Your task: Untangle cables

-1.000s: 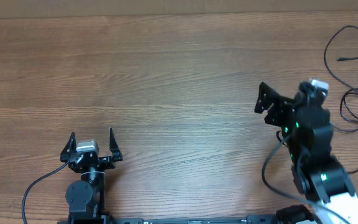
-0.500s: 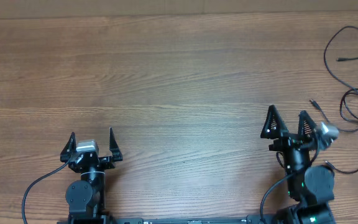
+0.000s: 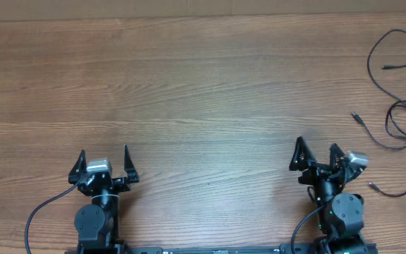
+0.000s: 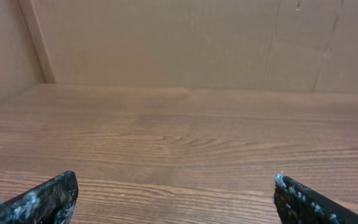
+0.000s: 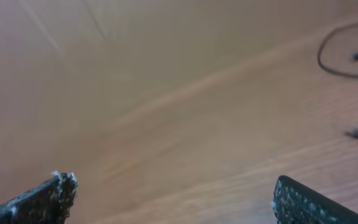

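cables [image 3: 388,120] lie in loose, apparently unknotted loops at the right edge of the table [image 3: 203,85], well apart from left gripper [image 3: 104,150] but close beside right gripper [image 3: 317,143], both wide open and empty; task judged largely complete.

Centre: bare brown wood-grain table [image 3: 203,85] runs between your left gripper [image 3: 104,150] and right gripper [image 3: 317,143]; you have open passage here.
Far right: thin black cables [image 3: 388,121] lie flat in loose loops, near your right gripper's outer side.
Far edge: plain brown cardboard wall [image 4: 179,43] bounds your forward reach.
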Controlling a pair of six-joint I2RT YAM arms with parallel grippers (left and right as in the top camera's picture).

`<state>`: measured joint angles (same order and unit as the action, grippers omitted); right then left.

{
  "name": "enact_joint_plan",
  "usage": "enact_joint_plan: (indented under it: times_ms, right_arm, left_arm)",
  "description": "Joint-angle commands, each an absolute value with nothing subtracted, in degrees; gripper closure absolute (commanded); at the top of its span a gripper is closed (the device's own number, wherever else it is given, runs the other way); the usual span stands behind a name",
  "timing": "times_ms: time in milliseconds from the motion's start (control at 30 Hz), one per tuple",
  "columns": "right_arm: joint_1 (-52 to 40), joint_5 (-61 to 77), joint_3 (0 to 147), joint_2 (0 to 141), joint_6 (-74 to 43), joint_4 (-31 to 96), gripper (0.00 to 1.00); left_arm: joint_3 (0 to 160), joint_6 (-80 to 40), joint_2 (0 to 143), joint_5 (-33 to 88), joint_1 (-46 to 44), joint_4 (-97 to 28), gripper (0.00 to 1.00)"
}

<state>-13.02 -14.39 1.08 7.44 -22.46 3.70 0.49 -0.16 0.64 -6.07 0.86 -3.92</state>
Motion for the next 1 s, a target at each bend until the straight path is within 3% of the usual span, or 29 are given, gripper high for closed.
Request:
enact_joint_plan:
  times_ms: [0,300,500,967]
  right_arm:
    - [-12.4,-15.0,0.4,4.9,-22.5,3.3,0.00]
    - [-9.5,-14.3,0.5,0.2,-21.6,3.4,0.00]
    - [-7.9,-9.7,0.5,0.2,-10.3,3.6,0.00]
    - [-6.4,-8.7,0.5,0.2,-10.4,3.8,0.00]
  left_arm:
    - [0.3,0.7,0.3,-6.1,1.1,-3.9,0.00]
    - [0.3,0.7,0.3,-6.1,1.1,-3.9,0.00]
    - [0.3,0.7,0.3,-6.1,1.1,-3.9,0.00]
    - [0.3,0.7,0.3,-6.1,1.1,-3.9,0.00]
